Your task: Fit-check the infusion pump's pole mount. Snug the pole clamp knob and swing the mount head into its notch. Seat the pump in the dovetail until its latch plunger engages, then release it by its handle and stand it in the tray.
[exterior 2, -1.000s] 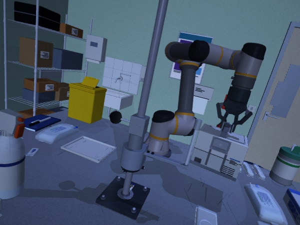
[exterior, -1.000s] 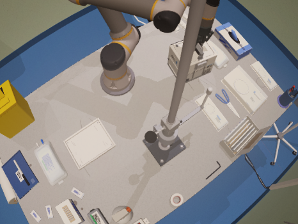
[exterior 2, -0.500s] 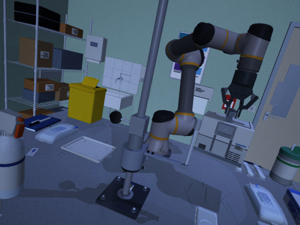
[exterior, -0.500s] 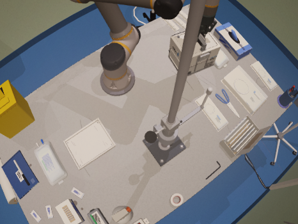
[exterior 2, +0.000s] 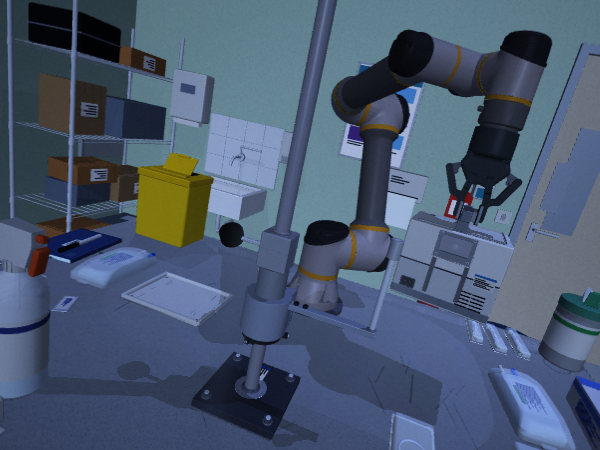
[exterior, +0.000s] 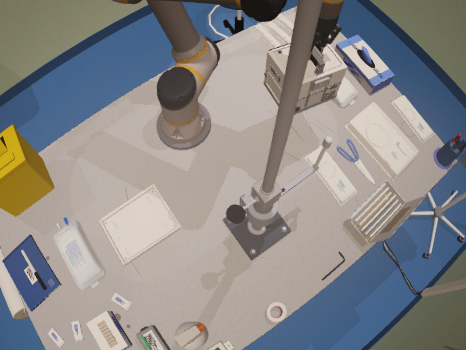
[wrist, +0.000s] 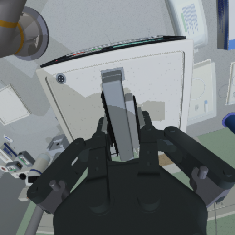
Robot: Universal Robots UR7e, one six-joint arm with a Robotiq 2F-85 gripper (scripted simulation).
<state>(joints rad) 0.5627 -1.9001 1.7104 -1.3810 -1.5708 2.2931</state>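
Observation:
At the far right of the table the infusion pump [exterior: 305,77] [exterior 2: 452,262] [wrist: 120,86], a cream box with a panelled front, hangs just above the surface. A grey handle [wrist: 118,113] [exterior 2: 467,216] runs across its top. The pole [exterior: 287,100] [exterior 2: 300,125] rises from a dark base plate [exterior: 257,232] [exterior 2: 247,392] in the table's middle. Its black clamp knob [exterior: 233,213] [exterior 2: 231,234] sticks out to the left. The mount head's arm [exterior: 305,172] [exterior 2: 340,320] reaches toward the pump. The flat white tray [exterior: 140,222] [exterior 2: 177,297] lies left of the pole. My gripper [exterior: 319,52] [exterior 2: 470,210] [wrist: 120,136] is above the pump, closed around its handle.
A blue tissue box [exterior: 365,62] sits close to the pump on the right, and a white pouch [exterior: 347,92] lies beside it. My own arm base [exterior: 182,117] stands left of the pump. Scissors [exterior: 355,157] and flat packets lie on the right.

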